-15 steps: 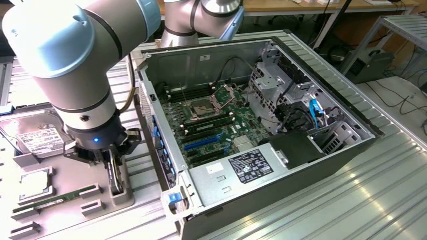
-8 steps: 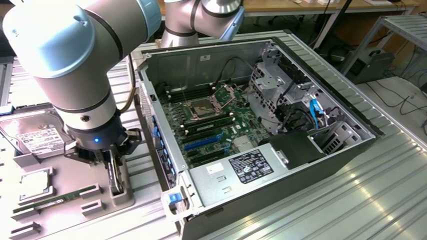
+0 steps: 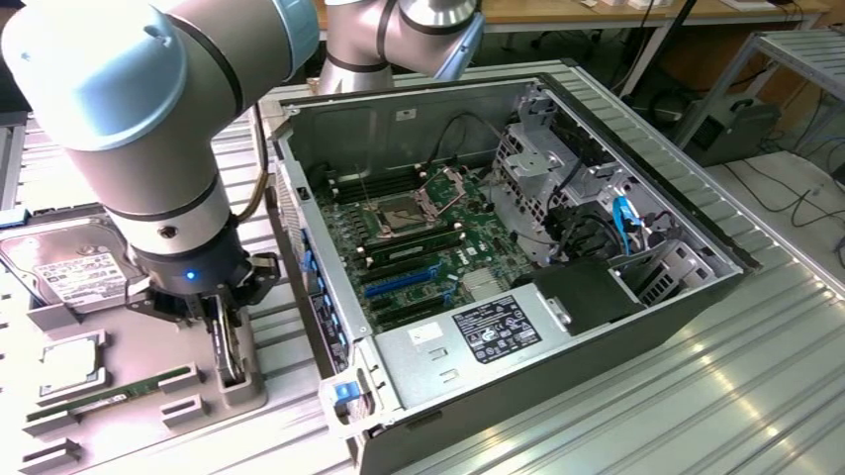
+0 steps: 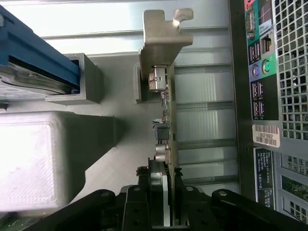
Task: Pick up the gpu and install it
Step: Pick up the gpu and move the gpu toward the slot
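the gripper (image 3: 226, 334) hangs low over the grey parts tray (image 3: 251, 391), at the exterior view's left of the open computer case (image 3: 687, 327). its jaws are narrowed to a slim gap and pinch the gpu (image 4: 168, 115) — a thin card standing on edge, silver bracket (image 4: 161, 43) away from the fingers. the card seems seated in its tray slot — its base is hidden.

An open computer case (image 3: 601, 341) was laid on a ribbed metal table (image 3: 739, 396), with its motherboard (image 3: 429, 247) and power supply (image 3: 462, 346) exposed. A hard drive (image 3: 66, 267) and a green memory stick (image 3: 113, 394) were held in a grey fixture (image 3: 158, 341) beside it.
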Robot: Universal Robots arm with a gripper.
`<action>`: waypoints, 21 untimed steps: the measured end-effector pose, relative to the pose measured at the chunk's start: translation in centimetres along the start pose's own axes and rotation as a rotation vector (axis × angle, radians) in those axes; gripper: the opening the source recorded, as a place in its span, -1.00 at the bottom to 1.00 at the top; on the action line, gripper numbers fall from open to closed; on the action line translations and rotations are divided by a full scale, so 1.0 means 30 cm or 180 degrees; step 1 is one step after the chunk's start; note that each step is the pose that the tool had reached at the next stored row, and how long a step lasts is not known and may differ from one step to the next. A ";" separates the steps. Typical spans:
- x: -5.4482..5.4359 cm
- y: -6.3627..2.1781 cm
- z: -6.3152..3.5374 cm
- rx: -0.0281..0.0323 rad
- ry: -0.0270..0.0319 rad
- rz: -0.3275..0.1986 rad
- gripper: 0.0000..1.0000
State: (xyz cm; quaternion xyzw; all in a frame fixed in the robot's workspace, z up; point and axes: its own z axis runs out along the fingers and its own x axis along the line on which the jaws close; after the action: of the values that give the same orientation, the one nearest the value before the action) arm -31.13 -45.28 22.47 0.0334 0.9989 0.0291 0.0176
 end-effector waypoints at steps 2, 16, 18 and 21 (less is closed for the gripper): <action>-0.001 0.002 -0.028 0.0000 0.0001 0.0000 -0.42; -0.008 0.015 -0.251 0.0000 0.0001 0.0000 -0.42; -0.010 0.017 -0.288 0.0000 0.0000 0.0000 -0.42; -0.011 0.020 -0.335 0.0000 0.0001 0.0000 -0.42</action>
State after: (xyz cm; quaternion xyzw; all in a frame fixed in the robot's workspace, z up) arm -31.13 -45.28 32.55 0.0334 0.9989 0.0290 0.0175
